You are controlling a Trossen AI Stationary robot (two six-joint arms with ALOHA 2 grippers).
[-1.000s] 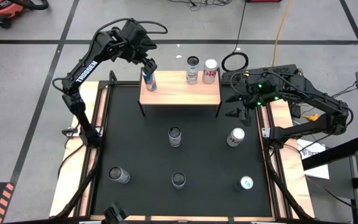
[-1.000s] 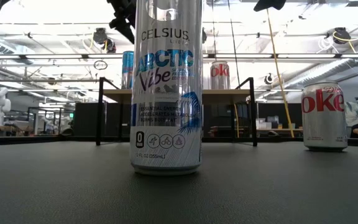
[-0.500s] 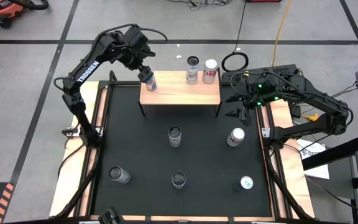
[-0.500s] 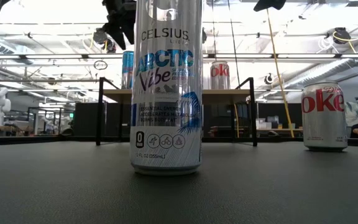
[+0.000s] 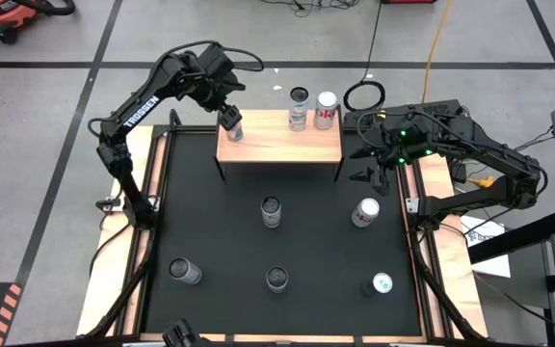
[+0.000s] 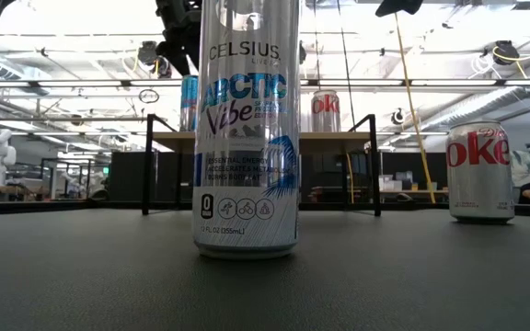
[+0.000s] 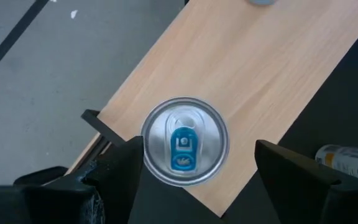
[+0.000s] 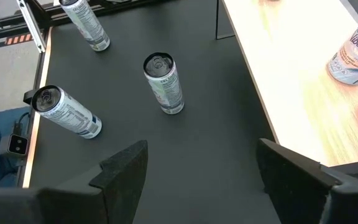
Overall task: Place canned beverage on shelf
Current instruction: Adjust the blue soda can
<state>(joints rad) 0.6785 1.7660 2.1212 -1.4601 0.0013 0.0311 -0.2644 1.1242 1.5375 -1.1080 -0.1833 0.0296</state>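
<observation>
Left tool (image 5: 227,114) hangs right above the blue-tabbed can (image 7: 185,140) at the left end of the shelf (image 5: 279,146), fingers spread wide on either side of the can's rim and not touching it, as the left wrist view shows. That can stands upright on the shelf board, near its left end and close to the edge, with the black leg of the shelf just beside it. Two more cans (image 5: 299,106) stand on the shelf toward its right end, well apart from this one.

Now the danger: any sideways drift of the left tool while it is this low could clip the can's rim with a finger and tip it. Being so near the shelf's edge, a nudged can would likely go over onto the tabletop (image 5: 210,222) or off the shelf's back side. A straight lift looks like the safe way out.

Right tool (image 5: 374,164) waits beside the right end of the shelf, jaws apart and holding nothing. Several cans stand on the tabletop in front of the shelf, among them a white can (image 5: 364,212) nearest the right tool. A low sweep toward any of them could bump the shelf's right leg and shake everything standing on the board.
</observation>
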